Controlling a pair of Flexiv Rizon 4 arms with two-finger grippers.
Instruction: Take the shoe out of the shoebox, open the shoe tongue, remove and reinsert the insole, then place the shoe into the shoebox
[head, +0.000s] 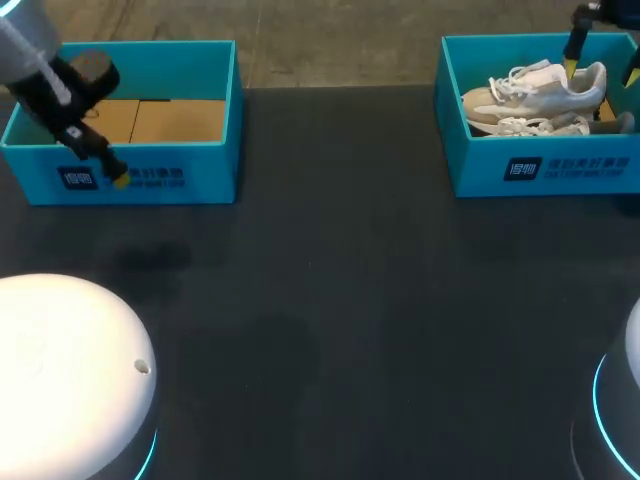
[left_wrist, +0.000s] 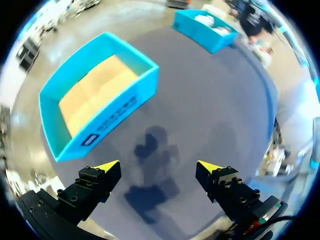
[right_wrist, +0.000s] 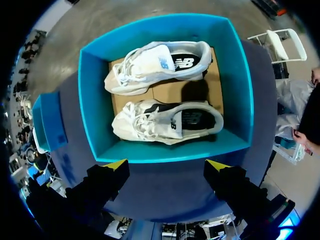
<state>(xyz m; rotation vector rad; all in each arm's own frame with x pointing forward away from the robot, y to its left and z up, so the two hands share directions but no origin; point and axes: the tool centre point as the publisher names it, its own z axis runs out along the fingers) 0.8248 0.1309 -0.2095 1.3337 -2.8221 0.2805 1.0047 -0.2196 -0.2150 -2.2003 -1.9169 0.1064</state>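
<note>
Dark table (head: 330, 300), left shoebox (head: 170, 175), 2 white shoes (head: 545, 85) in right shoebox (head: 560, 168), left gripper (left_wrist: 157, 166) and right gripper (right_wrist: 167, 164) splayed

A teal open-topped shoebox (head: 540, 170) stood at the table's far right corner. It held two cream-white sneakers side by side on its tan cardboard floor, toes pointing the same way, white laces tied. The far sneaker (right_wrist: 160, 62) lay along the back wall and the near sneaker (right_wrist: 165, 122) along the front wall. Both showed dark insoles through their openings. A second teal shoebox (head: 150, 175) stood at the far left corner, showing its cardboard floor.
</note>
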